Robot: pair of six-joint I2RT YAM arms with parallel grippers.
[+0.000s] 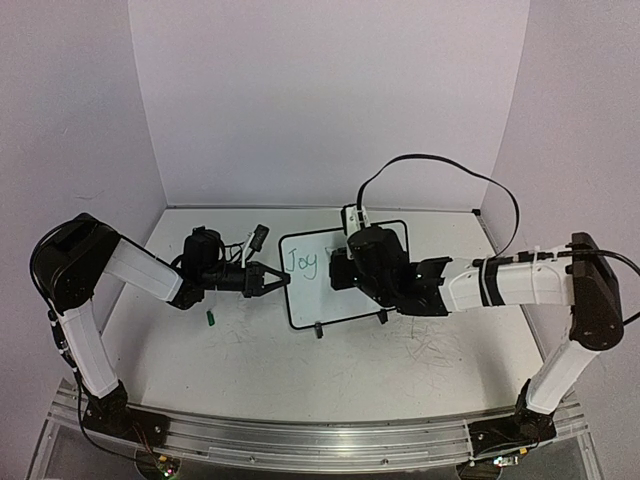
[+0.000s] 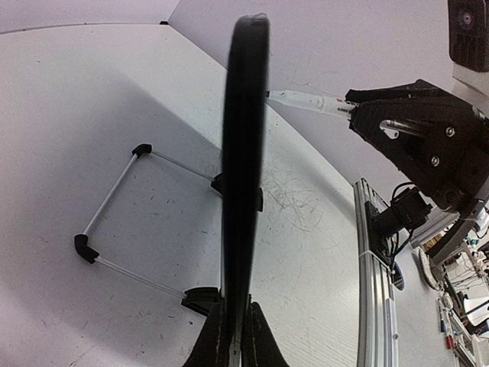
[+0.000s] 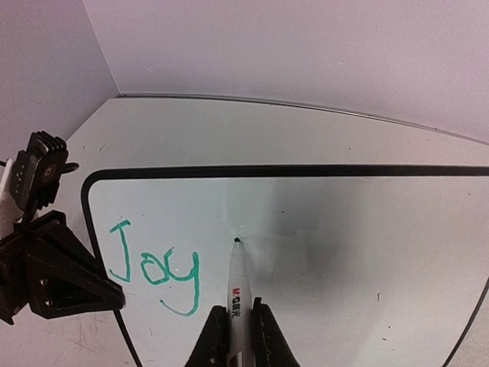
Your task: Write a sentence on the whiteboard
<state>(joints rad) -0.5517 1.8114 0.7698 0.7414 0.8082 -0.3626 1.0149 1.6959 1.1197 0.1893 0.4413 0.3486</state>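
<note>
Right gripper point(image 3: 237, 325), closed around a white marker point(image 3: 238, 287), presses the marker's tip to the whiteboard point(image 3: 344, 252), just right of the green sentence point(image 3: 157, 271), which reads only "Joy". Left gripper point(image 3: 72, 287) is clamped on the whiteboard's left edge. Behind the whiteboard lies the white table point(image 3: 229, 126).

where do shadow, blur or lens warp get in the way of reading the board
Right wrist: green Joy is sharp, a grey shadow lies on the whiteboard right of the marker tip, the border bows. Left wrist: whiteboard edge-on, close and blurred. Top external: soft, writing small, right arm covering part.
</note>
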